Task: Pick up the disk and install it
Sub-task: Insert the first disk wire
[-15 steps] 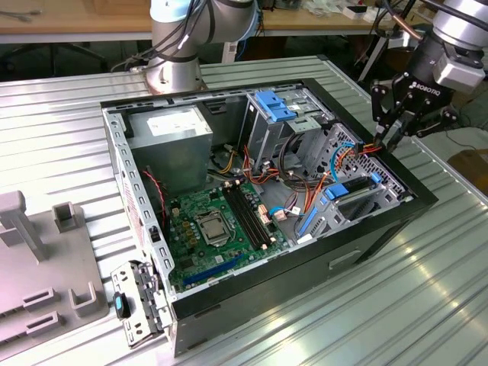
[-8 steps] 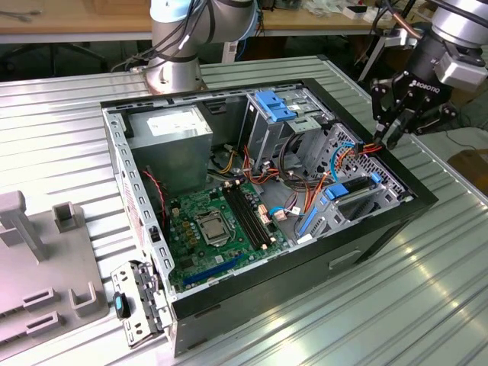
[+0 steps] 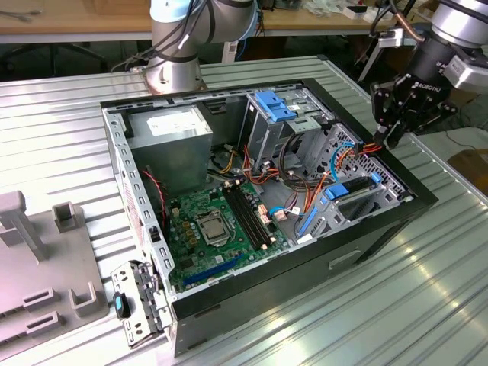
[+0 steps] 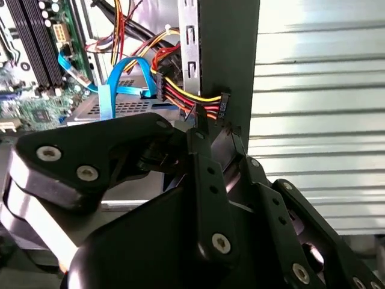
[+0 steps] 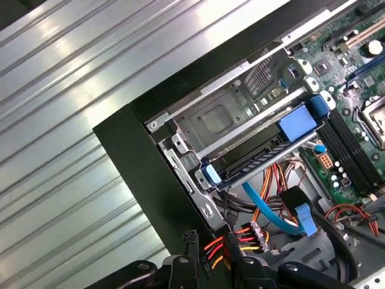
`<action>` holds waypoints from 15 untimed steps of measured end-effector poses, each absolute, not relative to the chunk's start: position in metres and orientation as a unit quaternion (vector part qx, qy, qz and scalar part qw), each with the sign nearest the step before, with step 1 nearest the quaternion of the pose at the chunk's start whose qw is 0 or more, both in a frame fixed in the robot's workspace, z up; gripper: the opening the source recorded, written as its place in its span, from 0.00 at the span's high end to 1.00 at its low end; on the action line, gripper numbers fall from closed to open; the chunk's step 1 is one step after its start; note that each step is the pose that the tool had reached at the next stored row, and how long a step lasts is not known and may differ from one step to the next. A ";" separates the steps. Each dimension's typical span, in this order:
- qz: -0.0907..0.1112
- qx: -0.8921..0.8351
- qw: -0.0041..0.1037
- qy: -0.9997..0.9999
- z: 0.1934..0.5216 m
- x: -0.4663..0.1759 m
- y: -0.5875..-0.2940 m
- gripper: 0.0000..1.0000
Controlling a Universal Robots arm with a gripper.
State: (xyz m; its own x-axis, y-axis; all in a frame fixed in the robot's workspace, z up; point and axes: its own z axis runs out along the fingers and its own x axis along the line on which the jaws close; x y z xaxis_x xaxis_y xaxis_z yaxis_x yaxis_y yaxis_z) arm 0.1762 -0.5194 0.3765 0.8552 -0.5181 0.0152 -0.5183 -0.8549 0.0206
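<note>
**Case.** An open computer case [image 3: 366, 236] is recorded lying on a ribbed metal tabletop [image 3: 427, 320], with its interior exposed. All clock positions below are taken from the case's centre in the exterior view.

**Hand.** The hand [image 3: 393, 139] is placed at about 2 o'clock, over the case's rim. A power connector [image 3: 376, 148] with red, yellow and black wires is seen at the fingertips, level with the rim. The hand appears to be closed on this connector, though the contact itself is partly hidden in both wrist views.

**Disk.** In the first wrist view the disk [image 5: 298, 123] is seen inside the case, its blue carrier rail lying within the grey metal drive cage [image 5: 219, 120]. In the exterior view this cage is placed at about 3 o'clock. The disk is not touched by the hand, and the connector's wires run close beside the cage.

**Other items.**
- A blue data cable [image 4: 111, 90] is looped over the cage area in the second wrist view.
- The motherboard [image 3: 206, 229] is noted at about 8 o'clock.
- The power supply [image 3: 168, 131] is noted at about 10 o'clock.
- The arm's base [image 3: 174, 69] is noted at 11 o'clock, beyond the case.
- A grey fixture [image 3: 30, 259] is noted at 9 o'clock, on the tabletop and apart from the case.
</note>
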 end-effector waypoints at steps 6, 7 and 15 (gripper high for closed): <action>0.006 0.978 0.011 -0.210 0.376 0.176 -0.519 0.70; 0.007 0.979 0.011 -0.202 0.376 0.176 -0.519 0.70; 0.010 0.992 0.010 -0.126 0.374 0.176 -0.519 0.70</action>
